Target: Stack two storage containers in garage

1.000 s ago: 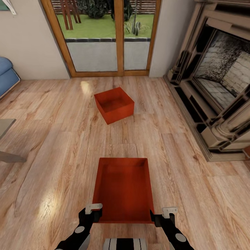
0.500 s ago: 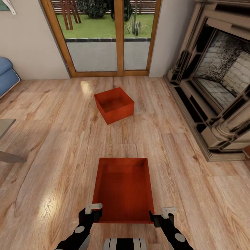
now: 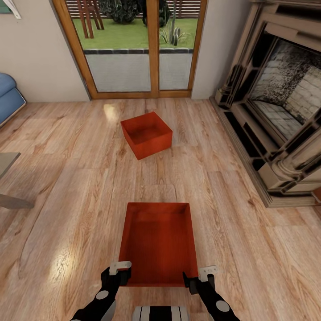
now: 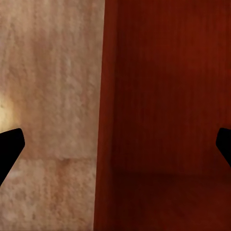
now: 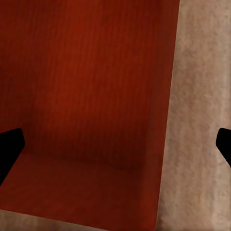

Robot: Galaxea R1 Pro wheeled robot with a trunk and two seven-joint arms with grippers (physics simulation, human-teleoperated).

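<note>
End effectors, left (image 3: 120, 273) and right (image 3: 199, 278), both spread wide, straddle my near container's (image 3: 158, 243) two nearest corners; its long axis runs away from me. Second container (image 3: 146, 134) sits farther off, near the glass doors (image 3: 133, 49).

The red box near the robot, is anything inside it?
The near container looks empty: bare orange-red bottom and walls. The nearest inside wall faces away, so it cannot be checked.

Two storage containers, near (image 3: 158, 245) and far (image 3: 146, 134): orange-red. Plank floor (image 3: 67, 178): light wood grain. Sofa (image 3: 9, 98): blue.
</note>
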